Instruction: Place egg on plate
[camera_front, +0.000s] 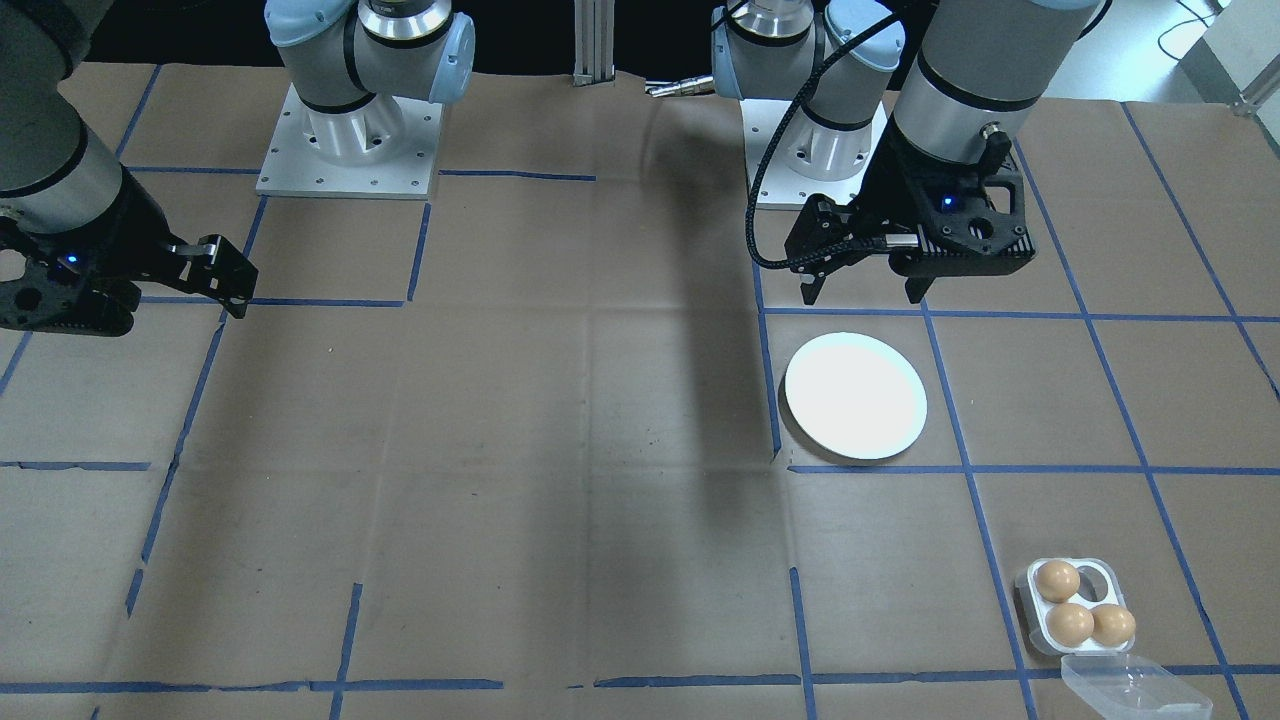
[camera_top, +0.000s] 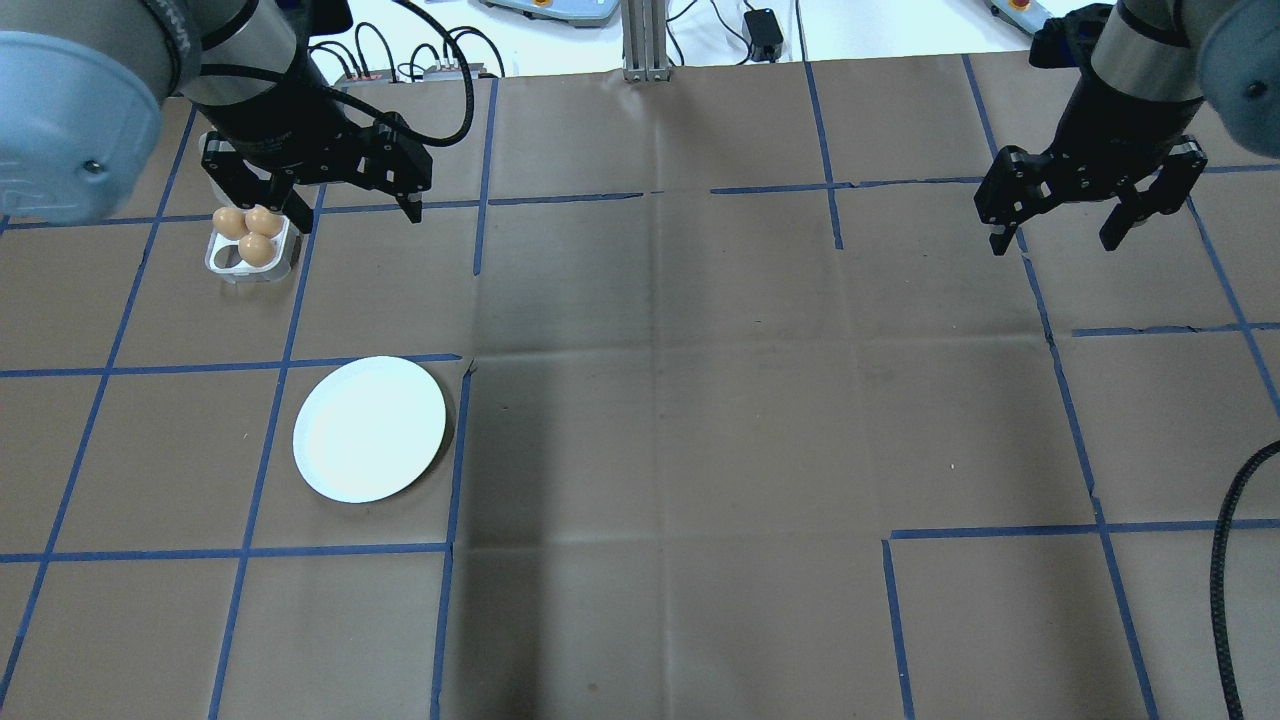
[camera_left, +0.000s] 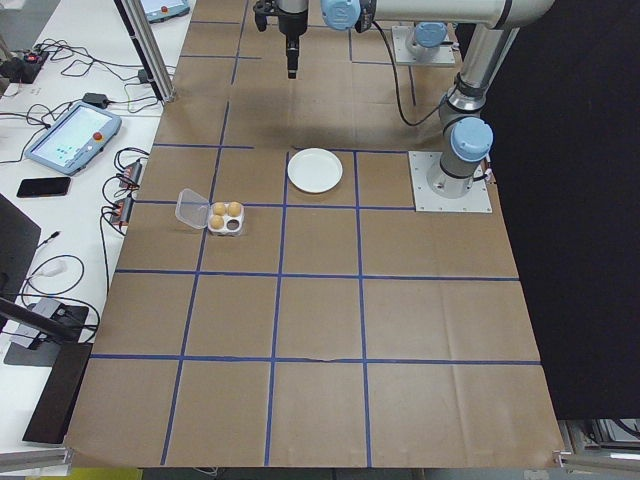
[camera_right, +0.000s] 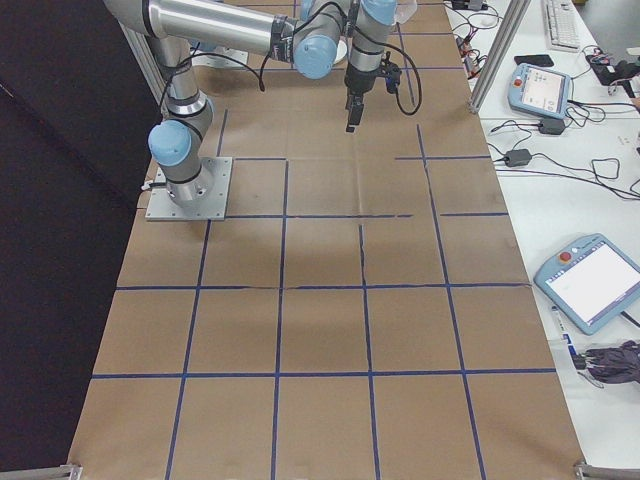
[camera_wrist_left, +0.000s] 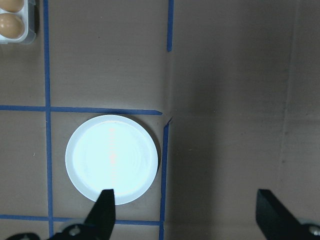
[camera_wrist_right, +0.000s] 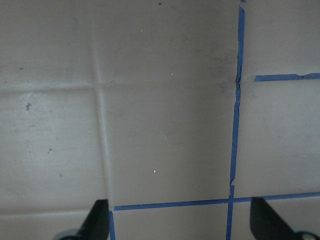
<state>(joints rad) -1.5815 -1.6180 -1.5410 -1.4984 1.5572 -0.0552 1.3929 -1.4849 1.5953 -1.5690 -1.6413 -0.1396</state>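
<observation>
Round white plate (camera_front: 855, 397) bare; three brown eggs (camera_front: 1058, 580) sit in their tray; both pincers (camera_front: 865, 290) (camera_top: 1060, 232) open, empty.

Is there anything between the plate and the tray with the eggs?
Only bare brown paper with blue tape lines lies between the plate and the egg tray. The front-facing view shows it best.

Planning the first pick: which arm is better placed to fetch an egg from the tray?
Left. The left gripper hangs open near the egg tray and plate; the right gripper is across the table.
</observation>
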